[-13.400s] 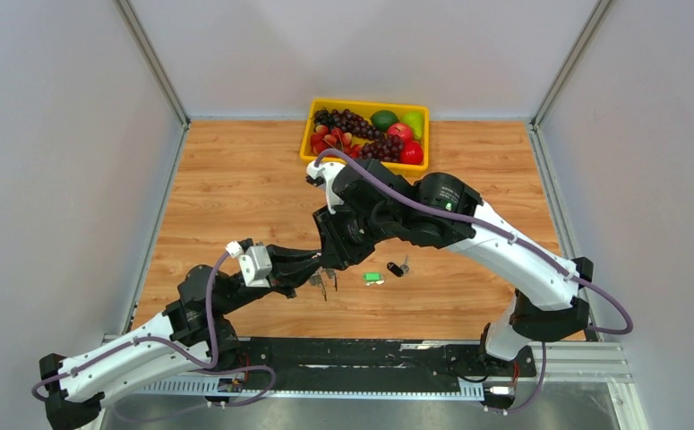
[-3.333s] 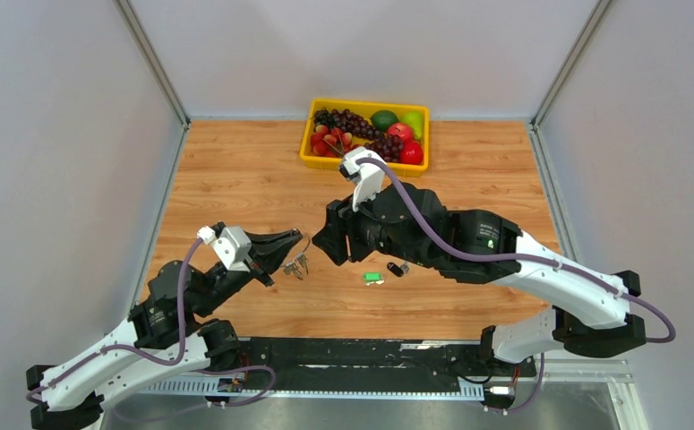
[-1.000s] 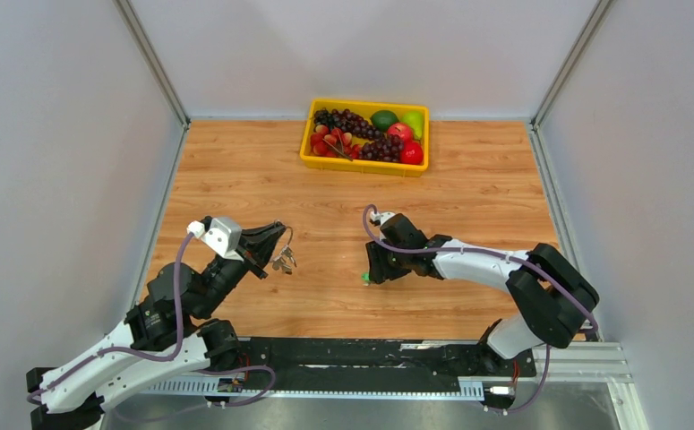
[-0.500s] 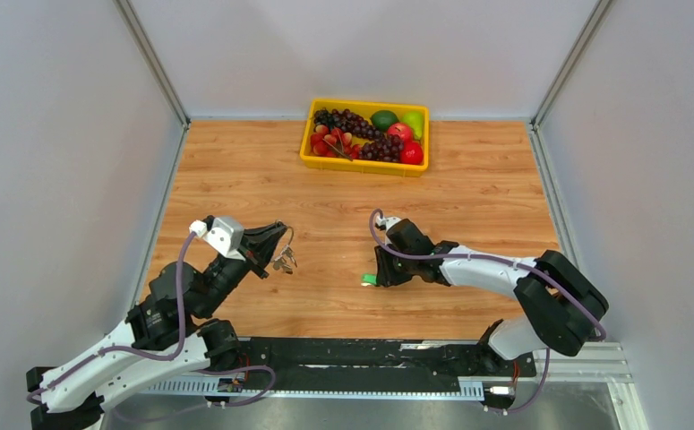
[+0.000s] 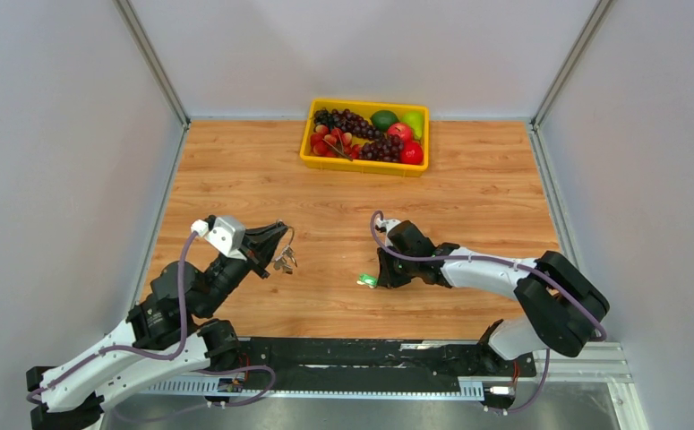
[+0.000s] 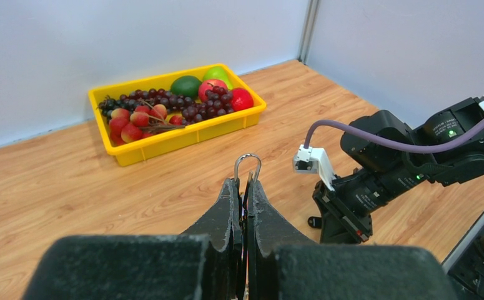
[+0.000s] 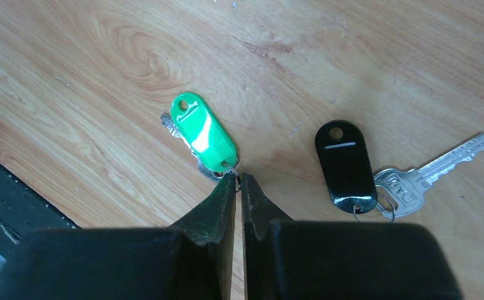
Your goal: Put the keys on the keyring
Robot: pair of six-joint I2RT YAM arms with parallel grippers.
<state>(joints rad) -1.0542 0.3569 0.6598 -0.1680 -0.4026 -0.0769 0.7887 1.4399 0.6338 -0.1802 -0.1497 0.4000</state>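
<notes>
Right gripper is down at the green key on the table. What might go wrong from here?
The right gripper has only the thin wire loop at the green key's end between its tips; the key may slip or swing when lifted.
The black key lies close beside it; a sideways drag may knock it.
The left gripper leaves most of the keyring free, but threading looks tight.

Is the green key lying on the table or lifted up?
Flat on the table; the right claw pinches the green key by its ring.
</notes>
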